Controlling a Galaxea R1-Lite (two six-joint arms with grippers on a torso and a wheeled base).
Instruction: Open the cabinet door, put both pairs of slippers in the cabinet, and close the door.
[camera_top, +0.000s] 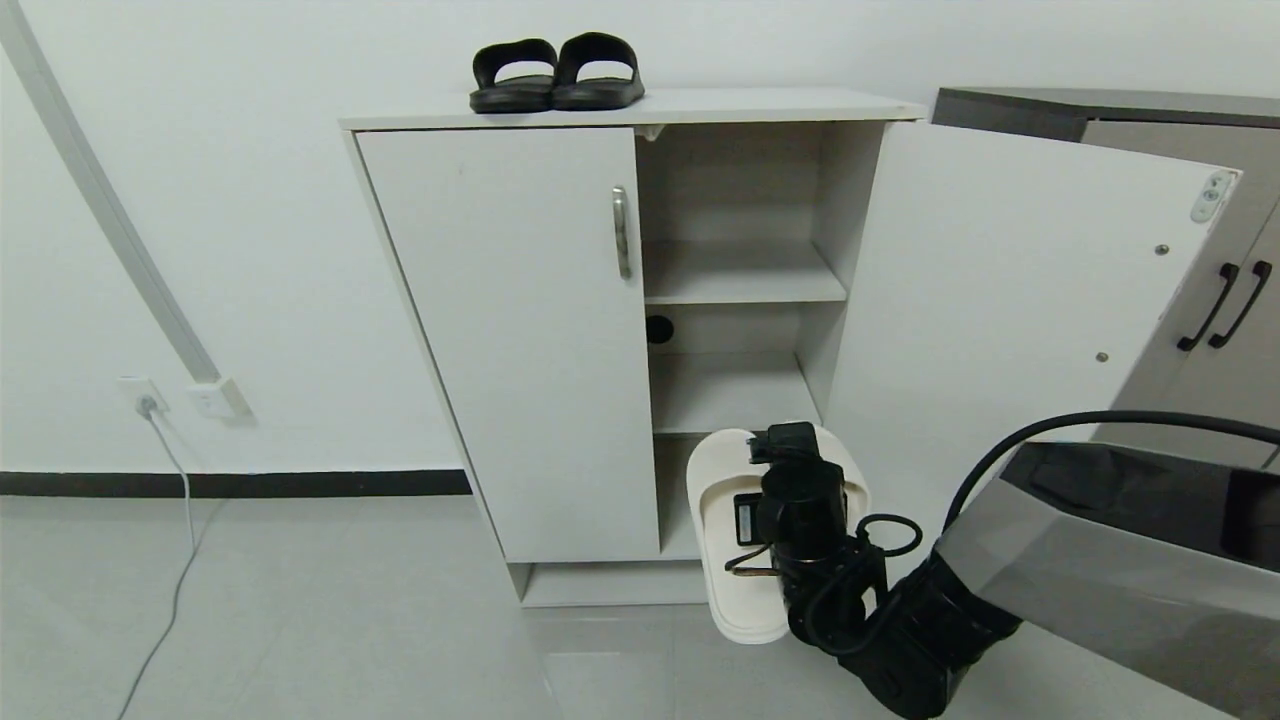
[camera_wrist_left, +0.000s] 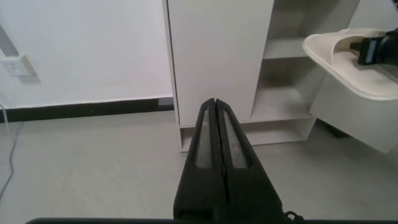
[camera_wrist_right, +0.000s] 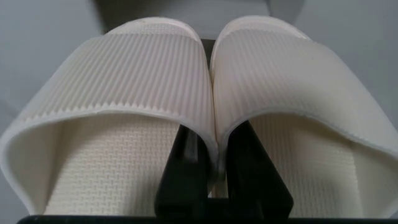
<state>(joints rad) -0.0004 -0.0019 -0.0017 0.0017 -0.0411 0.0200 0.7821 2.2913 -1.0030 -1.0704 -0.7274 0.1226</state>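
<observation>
One pair in my claw, one pair waiting up top.

My right claw (camera_wrist_right: 214, 171) is clamped on the white slippers (camera_wrist_right: 143, 81), pinching their two inner strap edges together so both travel as one, soles level and toes leading. My left claw (camera_wrist_left: 214, 143) hangs low with its fingers pressed together on nothing, parked facing the closed left door (camera_top: 500, 350), I judge to keep out of the way. The white pair sits at the mouth of the lowest compartment (camera_top: 676, 535), just beside the open right door (camera_top: 1000, 300), which is swung wide to give my arm room. Farthest off, the black slippers (camera_top: 557, 75) rest side by side on the cabinet top (camera_top: 780, 103), likely my next fetch.
</observation>
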